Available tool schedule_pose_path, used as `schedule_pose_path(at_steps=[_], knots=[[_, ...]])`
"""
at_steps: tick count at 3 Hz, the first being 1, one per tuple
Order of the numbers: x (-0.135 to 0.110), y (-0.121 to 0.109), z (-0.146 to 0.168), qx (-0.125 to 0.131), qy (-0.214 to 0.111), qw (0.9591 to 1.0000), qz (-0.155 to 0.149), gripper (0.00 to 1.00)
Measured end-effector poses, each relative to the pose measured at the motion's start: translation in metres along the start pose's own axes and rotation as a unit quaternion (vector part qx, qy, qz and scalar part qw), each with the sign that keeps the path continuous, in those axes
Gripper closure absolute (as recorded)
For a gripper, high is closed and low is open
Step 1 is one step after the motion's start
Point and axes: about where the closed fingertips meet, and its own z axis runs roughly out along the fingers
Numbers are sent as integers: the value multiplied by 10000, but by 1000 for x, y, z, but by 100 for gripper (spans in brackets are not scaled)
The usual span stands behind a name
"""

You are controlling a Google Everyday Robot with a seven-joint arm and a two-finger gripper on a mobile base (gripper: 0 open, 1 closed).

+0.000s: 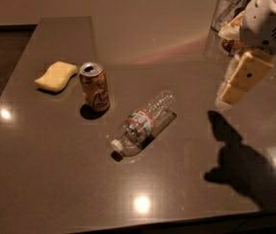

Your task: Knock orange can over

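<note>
The orange can [94, 87] stands upright on the dark table [54, 169], left of centre, with its silver top and pull-tab up and dark cursive lettering on the side. My gripper [229, 92] hangs above the table at the far right, well away from the can. The white arm housing [269, 21] is above it. Its shadow falls on the table below and to the right.
A clear plastic bottle [143, 123] lies on its side between the can and the gripper, cap toward the front. A yellow sponge [56, 75] lies just left of the can. A glass [228, 6] and other items stand at the back right, behind the arm.
</note>
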Motion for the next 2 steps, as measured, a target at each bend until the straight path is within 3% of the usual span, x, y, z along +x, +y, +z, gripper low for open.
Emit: schedule_pose_path(at_steps=[1,2], knots=[[-44,-2,10,-58,-561,9983,163,0],[-98,1,26,-36,-1064,9933,452,0]])
